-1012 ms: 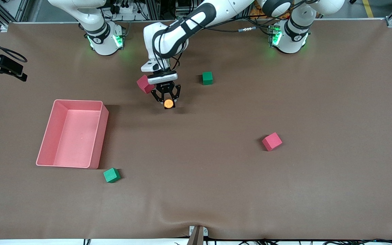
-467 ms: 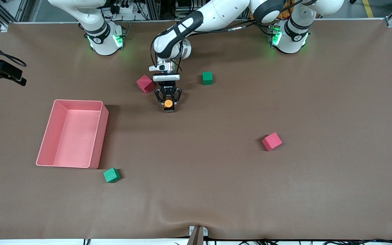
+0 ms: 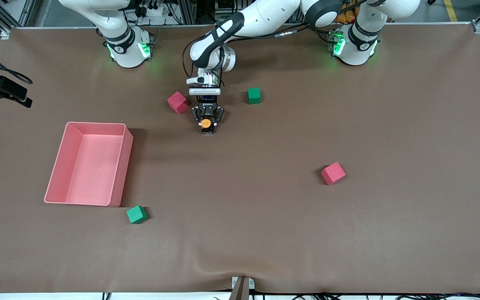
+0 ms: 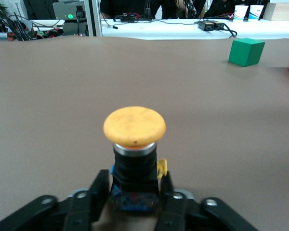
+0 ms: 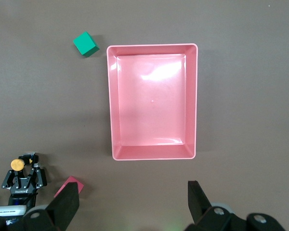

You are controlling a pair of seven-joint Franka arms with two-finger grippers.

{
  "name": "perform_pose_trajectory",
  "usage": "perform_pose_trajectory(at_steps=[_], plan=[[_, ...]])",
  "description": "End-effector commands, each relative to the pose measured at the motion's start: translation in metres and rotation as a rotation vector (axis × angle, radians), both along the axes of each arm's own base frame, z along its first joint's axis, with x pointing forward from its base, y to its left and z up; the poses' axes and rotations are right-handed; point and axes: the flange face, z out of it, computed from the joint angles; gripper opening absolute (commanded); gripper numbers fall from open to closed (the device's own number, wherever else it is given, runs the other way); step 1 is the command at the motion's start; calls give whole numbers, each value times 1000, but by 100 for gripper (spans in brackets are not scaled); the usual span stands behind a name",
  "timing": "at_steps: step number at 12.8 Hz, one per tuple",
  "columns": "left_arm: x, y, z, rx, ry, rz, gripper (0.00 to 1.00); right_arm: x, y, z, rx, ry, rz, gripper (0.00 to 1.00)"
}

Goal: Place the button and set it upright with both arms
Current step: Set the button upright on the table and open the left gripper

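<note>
The button (image 3: 206,124) is held upright by the left pincer (image 3: 207,121), its black body pinched between the two fingers (image 4: 89,204) and its round orange cap facing up. The button is seen low over the brown surface (image 3: 265,216), between a red cube (image 3: 177,102) and a green cube (image 3: 254,95) and slightly nearer to the front camera than both; whether its base touches the surface cannot be told. The left arm (image 3: 240,25) is stretched from its base toward the middle of the surface. The right pincer (image 5: 130,204) is held high over the pink tray (image 5: 152,49), its fingers spread wide and empty. A second green cube (image 3: 136,214) is seen just beside the tray's corner nearest the front camera, and a second red cube (image 3: 333,173) lies well apart, toward the left arm's end.
</note>
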Motion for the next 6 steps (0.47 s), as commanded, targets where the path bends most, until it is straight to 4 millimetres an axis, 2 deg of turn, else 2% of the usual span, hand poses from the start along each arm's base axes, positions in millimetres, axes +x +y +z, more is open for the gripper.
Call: perform_pose_trajectory(at_steps=[1,2,3,5,6], plan=[[-16,-9,2,-63,15,11,100,1,0,4,-3,-7,-8,100],[-27,-15,13,-87,57,47,100,1,0,4,-3,-7,-6,100],[-47,-23,24,-112,119,79,100,1,0,4,-5,-7,-7,100],[-79,-38,76,-174,213,162,100,1,0,4,-5,-5,-7,100],[-96,-40,94,-174,233,201,100,1,0,4,-3,-5,-6,100]])
